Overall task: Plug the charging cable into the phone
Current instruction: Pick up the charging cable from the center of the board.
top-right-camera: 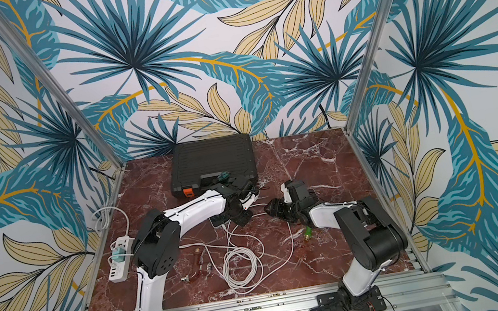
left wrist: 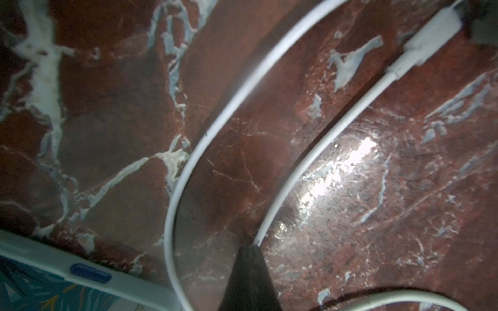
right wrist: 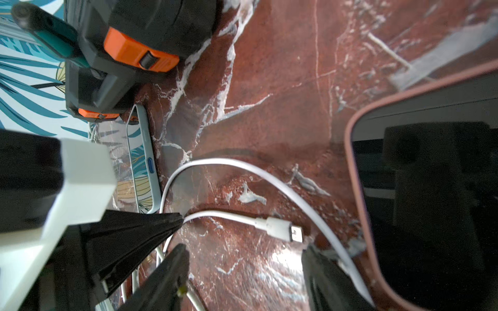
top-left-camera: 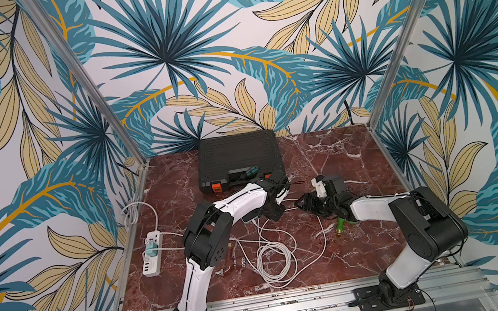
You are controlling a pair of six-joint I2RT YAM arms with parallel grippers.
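The white charging cable [left wrist: 293, 172] runs over the red marble table, and its loose coil [top-left-camera: 275, 258] shows in both top views. My left gripper [left wrist: 249, 249] is shut on the cable a short way behind its plug [right wrist: 280, 229], which rests on the table. The right wrist view shows that same grip, with the left gripper's dark fingertips [right wrist: 161, 220] pinching the cable. The phone [right wrist: 142, 161], in a pale case with a blue slot [left wrist: 90, 272] on its edge, lies flat beside the left gripper. My right gripper [right wrist: 248, 269] is open, its tips just short of the plug.
A dark screen with a pink rim [right wrist: 355, 167] lies close to the right gripper. A black toolbox [top-left-camera: 238, 158] with orange latches stands at the back. A white power strip [top-left-camera: 153, 252] lies at the left edge. A green-handled tool [top-left-camera: 341, 224] and small metal parts [top-left-camera: 231, 263] lie nearer the front.
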